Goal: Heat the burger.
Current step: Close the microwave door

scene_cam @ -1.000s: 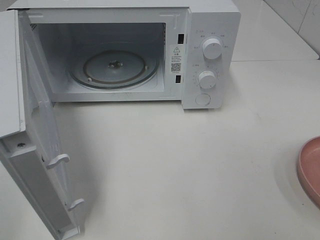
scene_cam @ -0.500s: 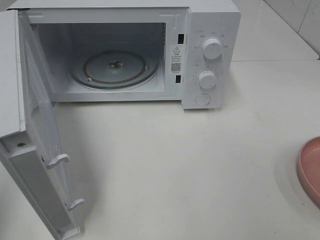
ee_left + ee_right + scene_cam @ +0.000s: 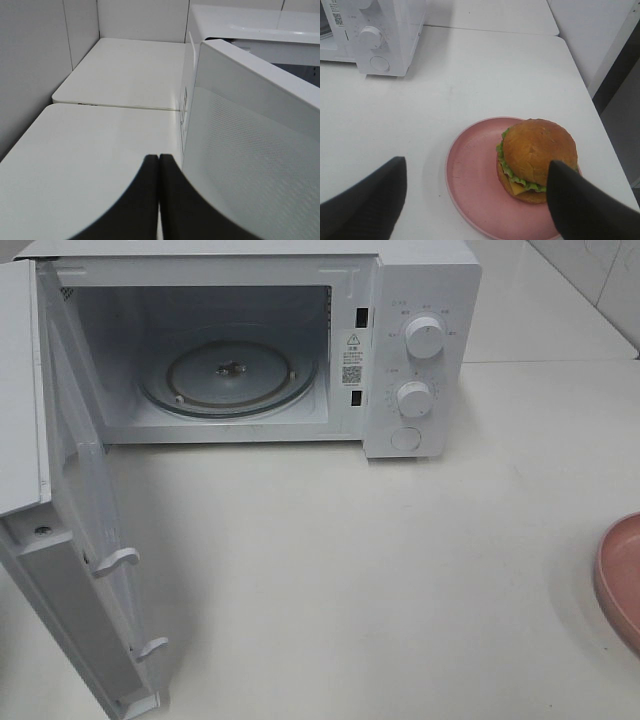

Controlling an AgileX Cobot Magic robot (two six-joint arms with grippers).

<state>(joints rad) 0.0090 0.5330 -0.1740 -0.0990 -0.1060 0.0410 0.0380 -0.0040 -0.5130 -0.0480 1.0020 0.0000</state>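
The burger (image 3: 538, 152), with a golden-brown bun, lettuce and a yellow cheese slice, sits on a pink plate (image 3: 472, 187) in the right wrist view. My right gripper (image 3: 476, 162) hangs open above the plate, its dark fingers (image 3: 370, 200) spread wide, one beside the burger and holding nothing. My left gripper (image 3: 158, 160) is shut and empty, its fingers pressed together beside the outer face of the microwave door (image 3: 250, 140). The exterior view shows neither gripper and only the plate's rim (image 3: 620, 580) at the right edge, not the burger.
The white microwave (image 3: 420, 300) stands at the back with its door (image 3: 70, 570) swung wide to the left. A glass turntable (image 3: 230, 375) lies inside with nothing on it. Two knobs (image 3: 425, 337) face front. White tabletop (image 3: 350, 570) spreads before it.
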